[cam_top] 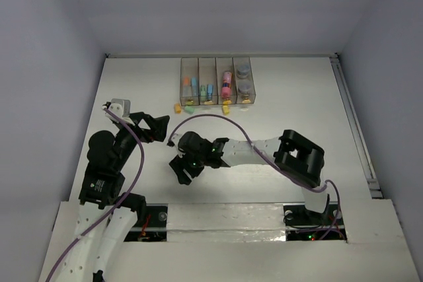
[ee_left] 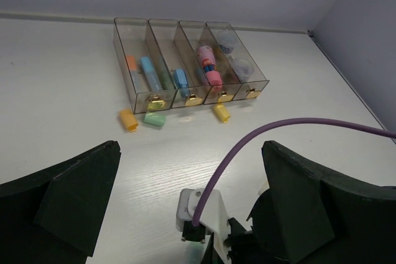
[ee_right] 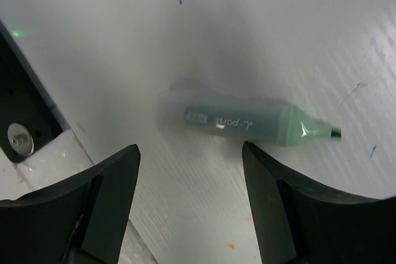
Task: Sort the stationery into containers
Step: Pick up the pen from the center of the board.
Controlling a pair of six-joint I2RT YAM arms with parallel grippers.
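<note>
At the left of the top view, the left gripper hangs empty, its fingers wide apart. The right gripper also has its fingers spread and holds nothing. The pale green uncapped marker lies on the white table mid-frame, offset right of the gap. Closing here would likely catch only the blunt end, so the marker could pivot, roll off or smear ink. The row of four clear brownish bins sits well apart, upper centre.
</note>
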